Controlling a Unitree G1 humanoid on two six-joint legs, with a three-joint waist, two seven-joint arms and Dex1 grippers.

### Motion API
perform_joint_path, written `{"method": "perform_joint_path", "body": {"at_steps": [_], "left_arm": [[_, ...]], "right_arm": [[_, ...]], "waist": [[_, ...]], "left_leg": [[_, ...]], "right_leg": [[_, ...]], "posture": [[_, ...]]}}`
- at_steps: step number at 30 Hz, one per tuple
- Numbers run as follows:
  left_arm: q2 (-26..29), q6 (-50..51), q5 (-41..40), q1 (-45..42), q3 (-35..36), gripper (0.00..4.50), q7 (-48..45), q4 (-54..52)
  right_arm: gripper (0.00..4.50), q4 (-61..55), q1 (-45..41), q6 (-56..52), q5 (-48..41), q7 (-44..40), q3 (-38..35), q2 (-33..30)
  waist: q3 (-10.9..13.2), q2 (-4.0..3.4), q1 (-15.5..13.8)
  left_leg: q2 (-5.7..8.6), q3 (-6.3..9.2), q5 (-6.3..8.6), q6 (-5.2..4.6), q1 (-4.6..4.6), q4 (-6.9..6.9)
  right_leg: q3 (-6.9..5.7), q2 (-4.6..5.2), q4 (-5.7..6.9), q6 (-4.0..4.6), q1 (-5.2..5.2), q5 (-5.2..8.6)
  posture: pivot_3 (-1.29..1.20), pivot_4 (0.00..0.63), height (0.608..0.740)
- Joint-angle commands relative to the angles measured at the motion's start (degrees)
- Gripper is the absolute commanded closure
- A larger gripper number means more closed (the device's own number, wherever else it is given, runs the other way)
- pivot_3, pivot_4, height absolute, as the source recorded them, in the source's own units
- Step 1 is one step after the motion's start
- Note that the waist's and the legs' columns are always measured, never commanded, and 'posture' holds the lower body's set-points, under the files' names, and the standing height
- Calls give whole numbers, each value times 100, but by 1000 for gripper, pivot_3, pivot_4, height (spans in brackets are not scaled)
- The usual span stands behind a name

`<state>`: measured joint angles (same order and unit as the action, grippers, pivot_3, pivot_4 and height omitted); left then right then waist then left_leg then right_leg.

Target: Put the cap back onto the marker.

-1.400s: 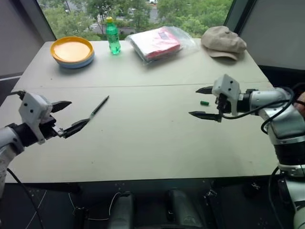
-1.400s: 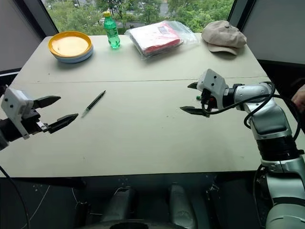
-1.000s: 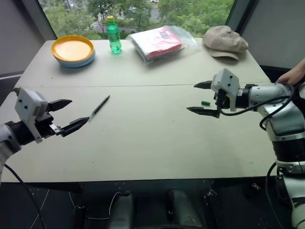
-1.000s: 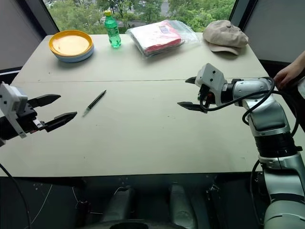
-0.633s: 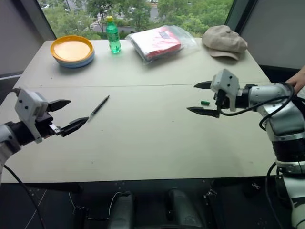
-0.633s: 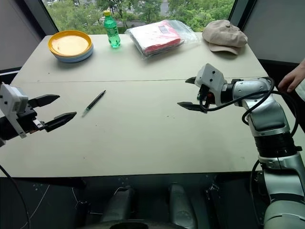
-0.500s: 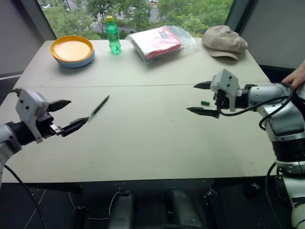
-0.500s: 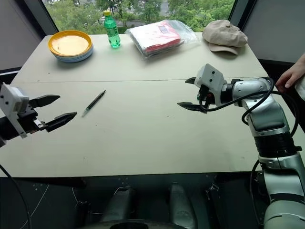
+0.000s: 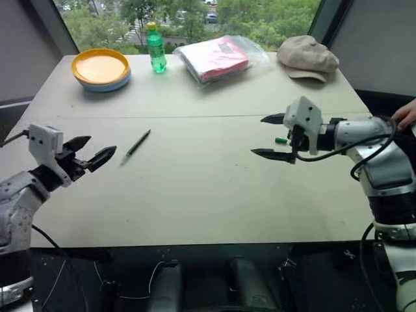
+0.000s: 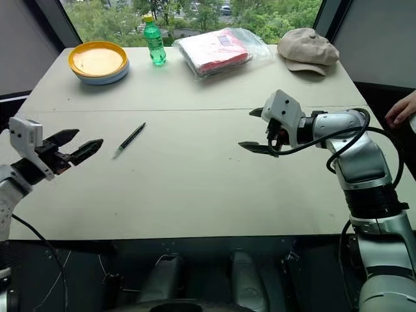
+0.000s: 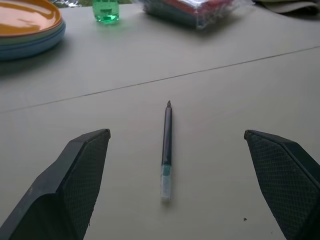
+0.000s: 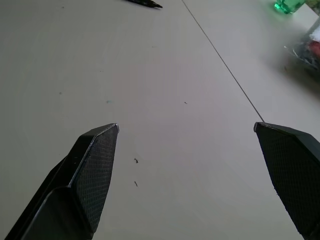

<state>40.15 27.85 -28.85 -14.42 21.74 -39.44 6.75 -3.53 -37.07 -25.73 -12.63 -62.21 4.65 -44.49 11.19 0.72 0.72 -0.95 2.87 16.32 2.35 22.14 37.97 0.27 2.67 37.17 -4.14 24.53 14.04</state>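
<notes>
L fingers: black, wedge-shaped, cross-hatched grip pads; spread wide, nothing between them.
L gripper: lower left of head view, white boxy housing behind fingers, hovering over table edge, tips aimed toward marker.
R fingers: same black textured wedges, spread wide, holding nothing.
R gripper: right of centre in head view, white angular housing, black cable looping off arm.
Marker: thin dark stick, pointed far tip, lying flat on table left of centre, just beyond L gripper's tips, apart from them. In L wrist view it lies centred between the fingers (near end looks pale/teal, then clear).
Cap: tiny bright green cylinder, on its side on table, right of centre, just beside R gripper, partly behind its housing; well apart from marker.
Table: matte beige, flat, thin seam running across middle.
Plates: round stack, yellow/orange on top, blue under; upper left.
Bottle: green clear plastic, yellow cap; top, beside plates.
Bag: crinkly clear plastic w/ red contents; top centre.
Hat: soft beige cloth; upper right.
Person's hand: at right edge.
</notes>
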Motion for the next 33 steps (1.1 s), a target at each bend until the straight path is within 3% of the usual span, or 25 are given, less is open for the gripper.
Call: {"method": "perform_joint_path", "body": {"at_steps": [1, 12, 26, 33], "left_arm": [[26, -688, 611, -410, -364, 0, 43, 662], [-419, -1859, 1595, -1724, -1264, 0, 81, 2217], [-741, -2196, 2094, -2619, -1509, 0, 27, 4405], [-780, -2532, 2313, -2931, -1606, 0, -98, 4991]], "right_arm": [[28, -262, -18, 7, -71, 19, -12, 24], [28, -660, 233, -215, -153, 185, -92, 60], [28, -899, 391, -291, -197, 524, -258, -30], [28, -1063, 506, -356, -212, 656, -339, -64]], "waist": [[0, 0, 0], [-1, 1, -1], [-2, 2, -15], [-6, 0, -15]], "left_leg": [[0, 2, 0, 0, 3, 1], [1, 5, -1, 1, 8, 6], [3, 11, -1, 1, 9, 10], [4, 19, -1, 1, 3, 18]], "right_leg": [[-2, 0, -2, 0, 0, 0], [-8, 3, 3, -3, 0, -2], [-16, 3, 11, -5, 1, -3], [-23, 4, 19, -6, -9, -4]], "posture": [[0, 150, 740], [0, 150, 740], [0, 150, 740], [0, 150, 740]]}}
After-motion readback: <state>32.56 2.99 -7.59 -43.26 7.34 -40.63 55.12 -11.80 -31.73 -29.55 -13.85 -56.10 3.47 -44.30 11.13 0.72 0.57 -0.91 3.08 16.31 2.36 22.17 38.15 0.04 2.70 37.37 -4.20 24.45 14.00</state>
